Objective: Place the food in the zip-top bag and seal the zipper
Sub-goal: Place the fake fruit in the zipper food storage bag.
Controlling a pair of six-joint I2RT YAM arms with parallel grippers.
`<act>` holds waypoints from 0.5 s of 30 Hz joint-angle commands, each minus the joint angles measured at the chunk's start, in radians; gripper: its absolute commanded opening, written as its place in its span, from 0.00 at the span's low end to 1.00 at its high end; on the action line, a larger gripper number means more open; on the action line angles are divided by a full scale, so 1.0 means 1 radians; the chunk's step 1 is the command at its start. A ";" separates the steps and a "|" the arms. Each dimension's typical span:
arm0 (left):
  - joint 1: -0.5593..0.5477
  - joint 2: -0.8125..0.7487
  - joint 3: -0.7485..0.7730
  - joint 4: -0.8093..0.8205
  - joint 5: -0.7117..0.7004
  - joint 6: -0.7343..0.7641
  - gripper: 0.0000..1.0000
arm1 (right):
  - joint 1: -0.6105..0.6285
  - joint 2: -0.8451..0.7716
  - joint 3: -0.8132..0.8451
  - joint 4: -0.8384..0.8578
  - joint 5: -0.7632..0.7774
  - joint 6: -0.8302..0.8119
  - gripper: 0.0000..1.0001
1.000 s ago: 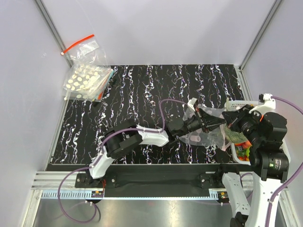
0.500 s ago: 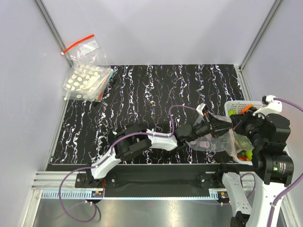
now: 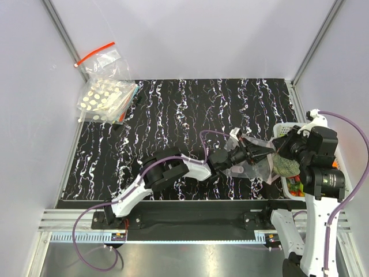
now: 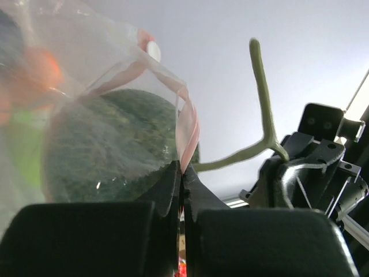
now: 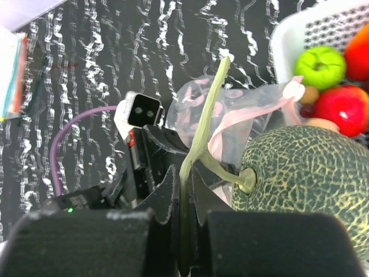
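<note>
Left fingers (image 4: 164,190) clamped on the zipper (image 4: 188,128) of the zip-top bag (image 4: 109,75), green food (image 5: 305,173) showing through its film just above; right fingers (image 5: 164,199) clamped on the food's stem (image 5: 203,124), lump beside them.

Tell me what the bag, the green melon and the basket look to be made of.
Bag: thin clear plastic film, glossy and crinkled, with a pink strip at the mouth. Melon: likely moulded plastic or foam; matte netted rind, uniformly coloured stem. Basket: white rigid plastic, judging by its regular perforations.
</note>
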 commanded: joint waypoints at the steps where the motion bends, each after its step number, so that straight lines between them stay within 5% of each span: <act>1: 0.051 -0.042 -0.054 0.133 0.054 0.030 0.00 | 0.005 0.012 -0.016 0.128 -0.078 0.048 0.00; 15: 0.093 0.015 -0.007 0.057 0.183 0.051 0.00 | 0.005 0.004 -0.217 0.306 -0.063 0.147 0.01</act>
